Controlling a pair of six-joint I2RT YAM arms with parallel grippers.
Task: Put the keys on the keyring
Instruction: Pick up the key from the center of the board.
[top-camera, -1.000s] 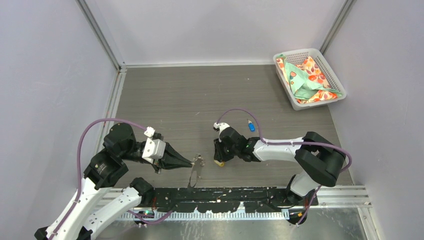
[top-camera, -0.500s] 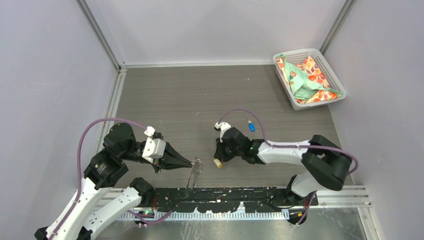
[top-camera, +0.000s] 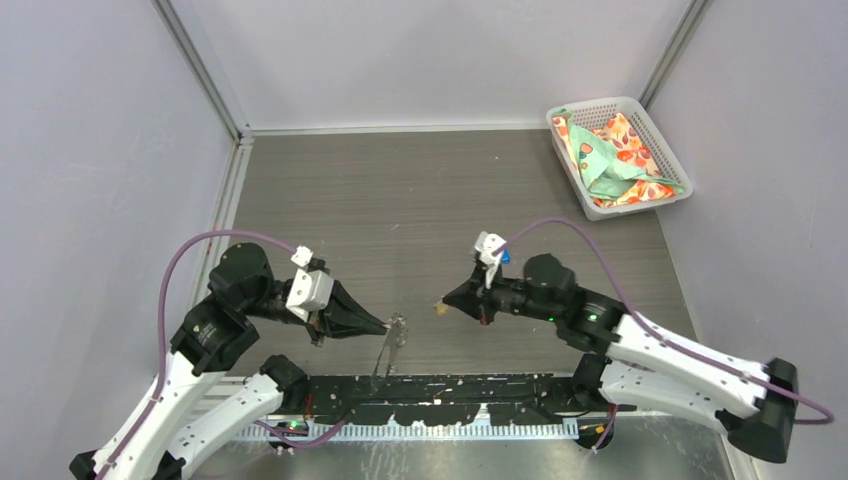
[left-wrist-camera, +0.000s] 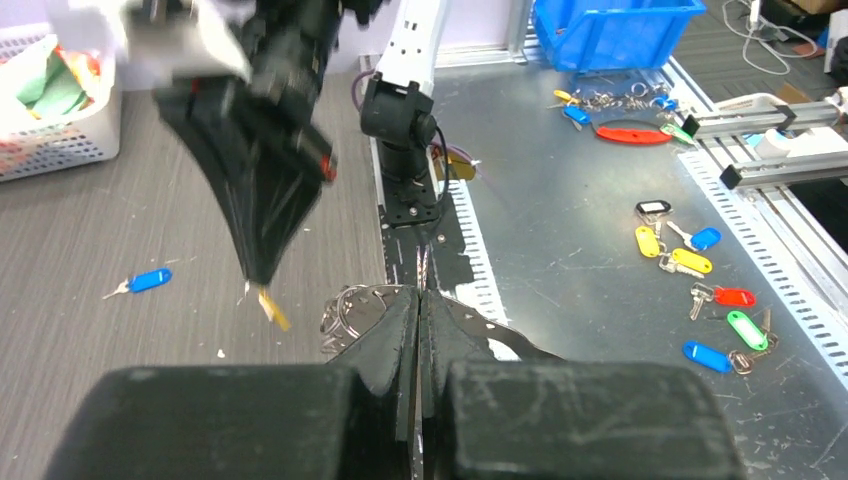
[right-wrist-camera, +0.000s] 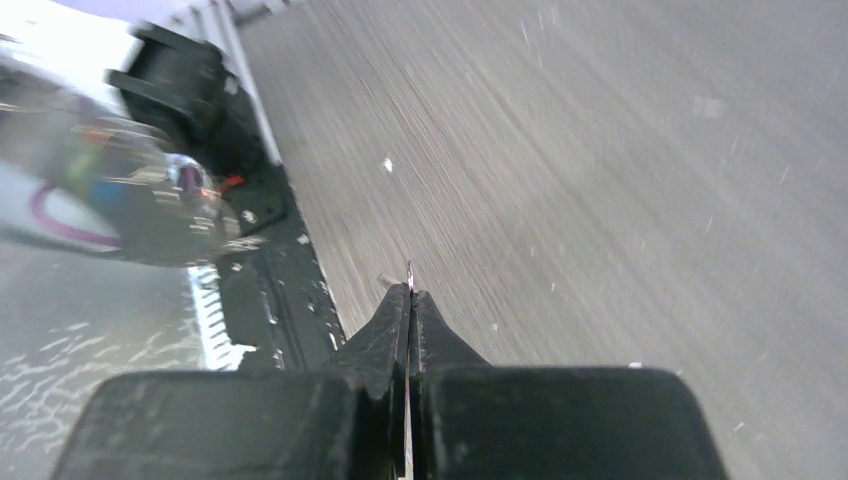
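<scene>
My left gripper (top-camera: 385, 326) is shut on the keyring (top-camera: 391, 343), a grey loop that hangs down toward the black base rail. Its metal rings (left-wrist-camera: 345, 305) show just left of the closed left gripper (left-wrist-camera: 420, 292) in the left wrist view. My right gripper (top-camera: 445, 302) points left, shut on the yellow key (top-camera: 438, 308), which is held off the table. That yellow key (left-wrist-camera: 272, 308) dangles from the right gripper (left-wrist-camera: 262, 280), close to the rings. In the right wrist view only a thin silver blade (right-wrist-camera: 409, 272) pokes out of the right gripper (right-wrist-camera: 410, 292). The blue key (left-wrist-camera: 150, 280) lies on the table.
A white basket (top-camera: 640, 120) with patterned cloth stands at the back right corner. The black base rail (top-camera: 450, 390) runs along the near edge. Several spare tagged keys (left-wrist-camera: 700, 265) lie on the metal bench beyond the table edge.
The right gripper shut on the yellow key, lifted it off the table and swung round to point left at the keyring. The left arm has barely moved.
</scene>
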